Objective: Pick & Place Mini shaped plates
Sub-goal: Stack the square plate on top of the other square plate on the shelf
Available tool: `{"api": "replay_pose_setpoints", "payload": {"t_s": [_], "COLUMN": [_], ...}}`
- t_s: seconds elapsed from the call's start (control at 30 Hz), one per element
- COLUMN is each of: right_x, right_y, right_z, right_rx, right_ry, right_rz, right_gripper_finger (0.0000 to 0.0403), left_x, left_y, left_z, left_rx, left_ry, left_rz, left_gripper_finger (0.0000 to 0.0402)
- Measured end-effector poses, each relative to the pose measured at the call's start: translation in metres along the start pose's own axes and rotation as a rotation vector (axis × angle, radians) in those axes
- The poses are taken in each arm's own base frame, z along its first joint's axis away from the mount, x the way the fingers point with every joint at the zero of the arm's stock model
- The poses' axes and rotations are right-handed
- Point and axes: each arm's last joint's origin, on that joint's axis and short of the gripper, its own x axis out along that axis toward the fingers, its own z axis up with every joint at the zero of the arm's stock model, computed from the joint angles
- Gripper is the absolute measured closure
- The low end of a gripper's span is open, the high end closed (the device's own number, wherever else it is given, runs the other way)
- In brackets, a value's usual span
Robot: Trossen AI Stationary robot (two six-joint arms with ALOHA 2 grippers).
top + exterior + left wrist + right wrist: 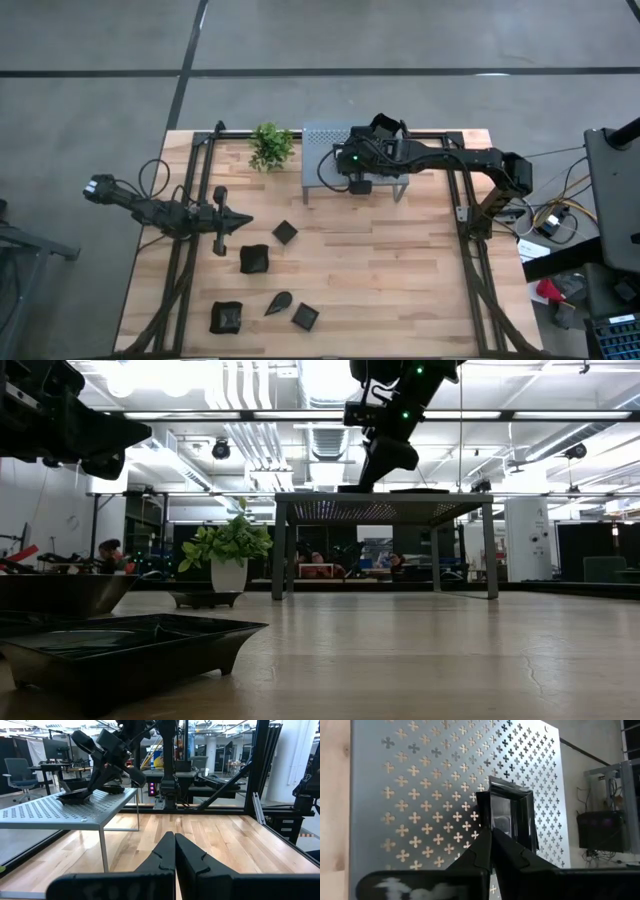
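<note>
**Right gripper sets a square plate on the perforated shelf**

The right gripper [492, 840] reaches over the grey perforated metal shelf [322, 135] at the back of the table, its fingers pinched together on the near rim of a small black square plate [512, 815] that lies on the shelf top. The left wrist view shows this plate resting on the shelf near its edge, with what looks like a second dark dish just behind it, though that is hard to make out. The left gripper [174, 851] waits well above the wood at the table's left side, fingers pressed closed on nothing.

Five more mini plates wait on the wooden table [400, 270]: a flat square [285, 232], a deeper wavy-rimmed square [254, 259], another deep one [226, 318], a teardrop plate [278, 301] and a flat square [306, 317]. A small green plant [270, 145] stands beside the shelf.

The plates look light, rigid and glossy, probably moulded plastic or glazed ware, so they are likely slippery. The raised rim is the sensible place to grip: one finger inside, one outside. The flat squares offer little lip and may skate on the wood; the deep wavy ones give more wall to hold. The teardrop is best taken across its broad end.
</note>
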Motion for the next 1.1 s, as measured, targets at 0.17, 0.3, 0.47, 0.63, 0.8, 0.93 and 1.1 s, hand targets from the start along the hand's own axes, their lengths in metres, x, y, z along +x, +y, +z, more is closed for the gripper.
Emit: {"api": "replay_pose_setpoints", "payload": {"t_s": [0.17,0.3,0.47,0.63,0.8,0.93,1.1], "right_x": [-0.001,-0.001,-0.001,-0.001,0.000,0.005,0.009], "right_y": [0.000,0.000,0.000,0.000,0.001,0.003,0.004], "right_z": [0.000,0.001,0.001,0.001,0.001,0.001,0.000], "right_rx": [-0.038,-0.063,-0.102,-0.116,-0.119,-0.123,-0.127], "right_ry": [0.025,0.028,0.026,0.027,0.029,0.040,0.057], "right_rz": [-0.058,-0.072,-0.072,-0.072,-0.070,-0.065,-0.071], "right_gripper_finger": [0.0394,0.0394,0.0394,0.0394,0.0394,0.0386,0.0348], "left_x": [0.000,0.000,0.000,0.000,0.000,0.000,0.000], "left_y": [0.000,0.000,0.000,0.000,0.000,0.000,0.000], "left_z": [0.000,0.000,0.000,0.000,0.000,0.000,0.000], "left_rx": [0.000,0.000,0.000,0.000,0.000,0.000,0.000], "left_ry": [0.000,0.000,0.000,0.000,0.000,0.000,0.000], "left_rz": [0.000,0.000,0.000,0.000,0.000,0.000,0.000], "left_gripper_finger": [0.0401,0.0401,0.0401,0.0401,0.0401,0.0401,0.0401]}}
